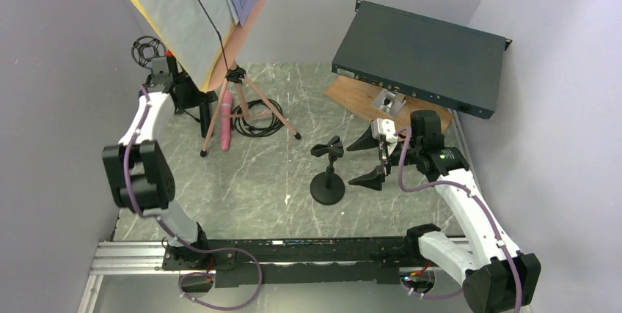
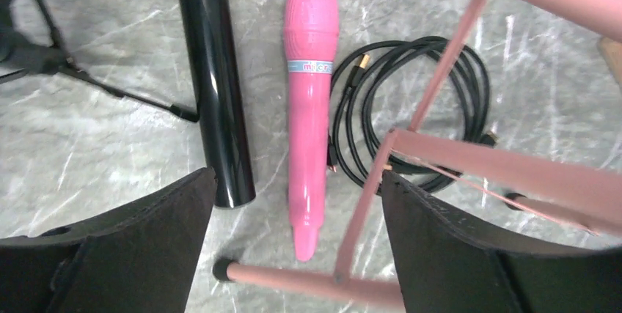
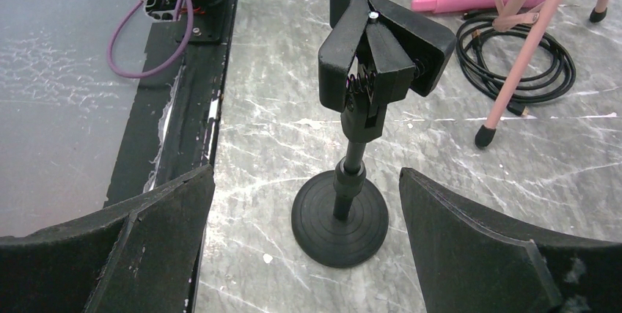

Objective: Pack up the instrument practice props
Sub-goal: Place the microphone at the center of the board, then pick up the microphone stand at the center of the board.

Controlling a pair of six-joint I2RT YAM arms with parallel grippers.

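Observation:
The pink music desk (image 1: pixel 220 34) stands at the back left on pink tripod legs (image 1: pixel 253 104), with white and yellow sheets (image 1: pixel 176 12) on it. A pink microphone (image 2: pixel 309 108) lies flat under the tripod, beside a black microphone (image 2: pixel 215 86). My left gripper (image 2: pixel 297 177) hovers open above the two, with the pink one's tail and a tripod leg (image 2: pixel 308 280) below the gap; nothing is held. In the top view this gripper (image 1: pixel 192 99) is by the stand's foot. A black mic holder (image 3: pixel 352 144) on a round base stands just ahead of my open right gripper (image 3: pixel 306 172), apart from both fingers.
A coiled black cable (image 2: pixel 411 108) lies under the tripod, right of the pink microphone. A black shock mount (image 1: pixel 149 49) on thin black legs (image 2: pixel 44 56) stands at the far left. The teal rack box (image 1: pixel 422 53) leans on the wooden board (image 1: pixel 359 100) at the back right.

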